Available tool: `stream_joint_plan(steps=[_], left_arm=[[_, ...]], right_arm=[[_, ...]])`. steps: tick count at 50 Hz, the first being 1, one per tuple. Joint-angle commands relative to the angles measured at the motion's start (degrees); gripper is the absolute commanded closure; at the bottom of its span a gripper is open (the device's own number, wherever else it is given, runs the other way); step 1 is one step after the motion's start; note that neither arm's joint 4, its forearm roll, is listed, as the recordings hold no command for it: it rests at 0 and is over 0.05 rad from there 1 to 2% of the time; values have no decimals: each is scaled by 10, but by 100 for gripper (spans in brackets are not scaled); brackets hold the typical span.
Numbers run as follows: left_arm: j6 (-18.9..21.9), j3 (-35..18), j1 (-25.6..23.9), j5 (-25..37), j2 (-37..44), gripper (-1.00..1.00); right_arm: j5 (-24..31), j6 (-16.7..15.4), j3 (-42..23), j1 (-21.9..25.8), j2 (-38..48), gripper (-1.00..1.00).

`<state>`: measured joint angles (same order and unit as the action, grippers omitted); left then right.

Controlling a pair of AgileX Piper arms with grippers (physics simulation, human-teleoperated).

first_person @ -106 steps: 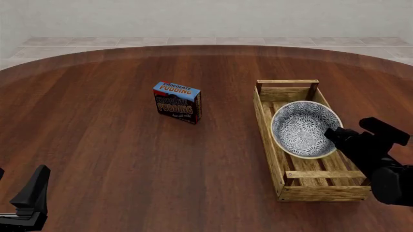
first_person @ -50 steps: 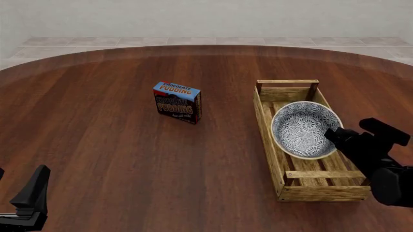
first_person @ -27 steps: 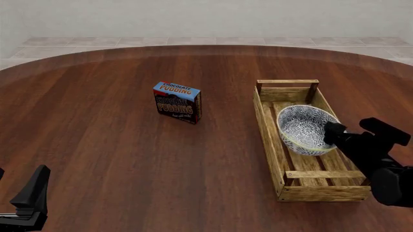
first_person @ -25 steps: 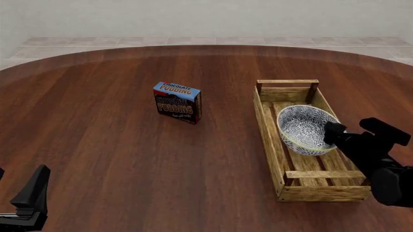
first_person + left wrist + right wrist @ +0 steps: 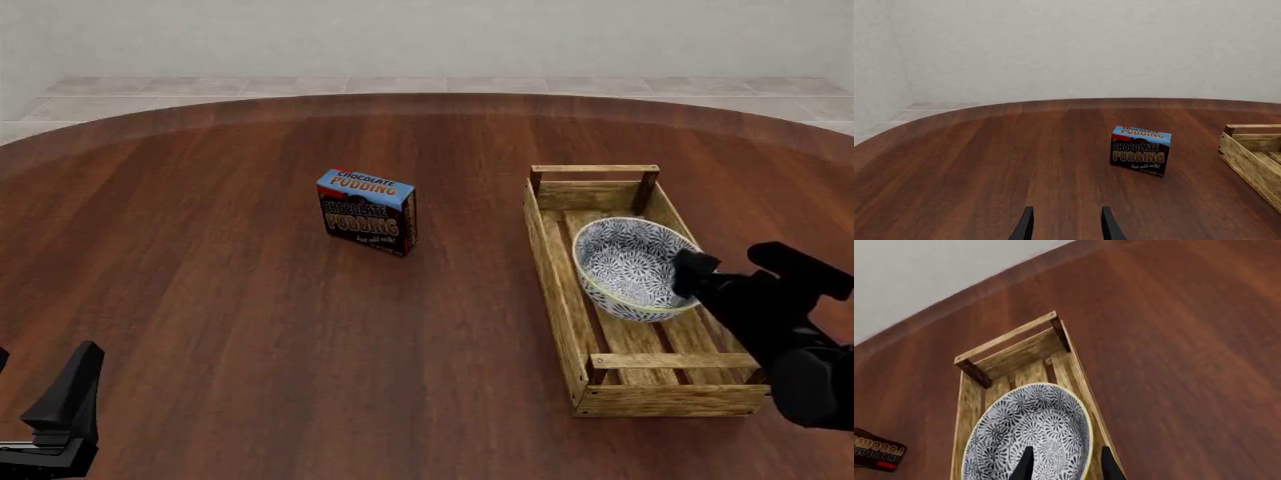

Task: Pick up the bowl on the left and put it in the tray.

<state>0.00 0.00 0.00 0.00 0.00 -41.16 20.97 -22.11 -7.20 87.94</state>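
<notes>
The blue-and-white floral bowl [image 5: 630, 266] sits tilted inside the light-wood tray [image 5: 549, 262] on the table's right side, in its middle part. My right gripper [image 5: 731, 274] is at the bowl's right rim and stands open. In the right wrist view its fingers straddle the near rim of the bowl [image 5: 1029, 432], with the tray [image 5: 1011, 338] stretching beyond it. My left gripper [image 5: 67, 400] waits at the near left corner of the table, far from both. It is open with nothing between its fingers [image 5: 1026, 227].
A blue-and-dark chocolate pudding box [image 5: 367, 212] stands upright left of the tray, near the table's middle; it also shows in the left wrist view [image 5: 1139, 150]. The near end of the tray holds only bare slats.
The bowl, held tilted on edge over the tray before, is still tilted at the right gripper. The left arm has not moved.
</notes>
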Motion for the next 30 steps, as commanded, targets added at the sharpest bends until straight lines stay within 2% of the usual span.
stream_joint_plan(steps=[1,30], left_arm=[[0,0,0,0,0,-100],[0,0,0,0,0,-100]], right_arm=[[10,-17,10,-4,-43,-100],[68,-24,11,-1,-133,-100]])
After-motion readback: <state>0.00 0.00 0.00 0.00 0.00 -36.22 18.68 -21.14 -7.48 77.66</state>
